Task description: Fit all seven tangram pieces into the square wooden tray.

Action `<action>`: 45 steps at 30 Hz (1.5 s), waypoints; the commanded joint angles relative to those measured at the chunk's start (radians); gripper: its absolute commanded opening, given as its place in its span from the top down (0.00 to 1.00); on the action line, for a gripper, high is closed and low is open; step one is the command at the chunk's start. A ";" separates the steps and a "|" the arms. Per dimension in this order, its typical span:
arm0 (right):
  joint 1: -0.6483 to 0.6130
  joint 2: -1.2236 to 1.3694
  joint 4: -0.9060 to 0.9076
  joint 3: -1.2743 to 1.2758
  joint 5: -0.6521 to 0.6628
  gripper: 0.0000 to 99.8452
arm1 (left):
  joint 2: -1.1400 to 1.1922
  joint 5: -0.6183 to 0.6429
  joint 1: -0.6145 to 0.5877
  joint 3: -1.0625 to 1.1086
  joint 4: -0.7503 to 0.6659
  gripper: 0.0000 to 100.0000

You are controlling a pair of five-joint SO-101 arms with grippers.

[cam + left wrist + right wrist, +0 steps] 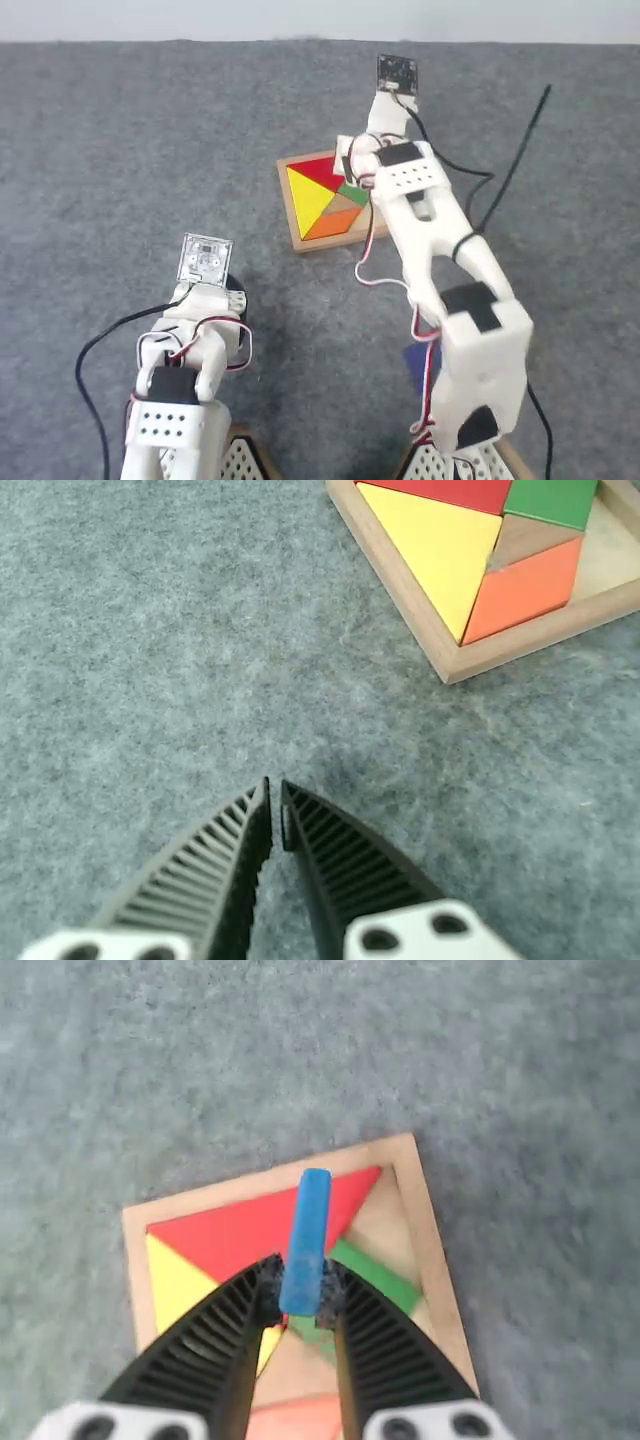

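Note:
The square wooden tray [296, 222] lies mid-table with red [318, 171], yellow [308, 199], green [352, 194], brown [343, 210] and orange [330, 226] pieces in it. My right gripper [300, 1282] is shut on a blue piece [307, 1230], held on edge above the tray [430, 1230], over the seam between red [230, 1232] and green [378, 1277]. Bare tray floor [385, 1218] shows beside them. My left gripper [275, 798] is shut and holds nothing, low over the carpet a short way from the tray's corner [450, 667].
A dark blue piece [418, 366] lies on the grey carpet, partly under the right arm [440, 250]. The left arm [195, 340] stands at the near left. Cables trail from both arms. Open carpet lies left of the tray.

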 commanded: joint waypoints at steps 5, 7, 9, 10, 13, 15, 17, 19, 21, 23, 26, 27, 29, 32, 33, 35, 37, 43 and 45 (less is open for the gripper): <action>0.016 0.168 0.030 -0.244 0.032 0.98 | -0.014 0.008 -0.005 -0.008 0.008 0.98; 0.030 0.203 0.030 -0.267 0.032 0.98 | -0.014 0.008 -0.005 -0.008 0.008 0.98; 0.036 0.225 0.030 -0.284 0.032 0.99 | -0.014 0.008 -0.005 -0.008 0.008 0.98; 0.039 0.229 0.030 -0.284 0.032 0.99 | -0.014 0.008 -0.005 -0.008 0.008 0.98; 0.045 0.229 0.068 -0.287 0.032 0.98 | -0.014 0.008 -0.005 -0.008 0.008 0.98; 0.047 0.225 0.105 -0.287 0.017 0.98 | -0.014 0.008 -0.005 -0.008 0.008 0.98; 0.045 0.229 0.114 -0.287 0.002 0.98 | -0.014 0.008 -0.005 -0.008 0.008 0.98; 0.044 0.229 0.127 -0.287 0.002 0.96 | -0.014 0.008 -0.005 -0.008 0.008 0.98; 0.041 0.223 0.143 -0.287 0.000 0.90 | -0.014 0.008 -0.005 -0.008 0.008 0.98; 0.039 0.223 0.147 -0.287 0.002 0.84 | -0.014 0.008 -0.005 -0.008 0.008 0.98; 0.039 0.222 0.142 -0.287 0.003 0.80 | -0.014 0.008 -0.005 -0.008 0.008 0.98; 0.041 0.222 0.142 -0.288 0.003 0.81 | -0.014 0.008 -0.005 -0.008 0.008 0.98; 0.047 0.220 0.142 -0.290 0.003 0.83 | -0.014 0.008 -0.005 -0.008 0.008 0.98; 0.061 0.206 0.150 -0.304 0.003 0.83 | -0.014 0.008 -0.005 -0.008 0.008 0.98; 0.062 0.197 0.150 -0.305 0.005 0.83 | -0.014 0.008 -0.005 -0.008 0.008 0.98; 0.064 0.170 0.157 -0.304 0.041 0.83 | -0.014 0.008 -0.005 -0.008 0.008 0.98; 0.059 0.137 0.183 -0.304 0.081 0.83 | -0.014 0.008 -0.005 -0.008 0.008 0.98; 0.056 0.024 0.259 -0.304 0.127 0.83 | -0.014 0.008 -0.005 -0.008 0.008 0.98; 0.059 -0.015 0.268 -0.302 0.146 0.83 | -0.014 0.008 -0.005 -0.008 0.008 0.98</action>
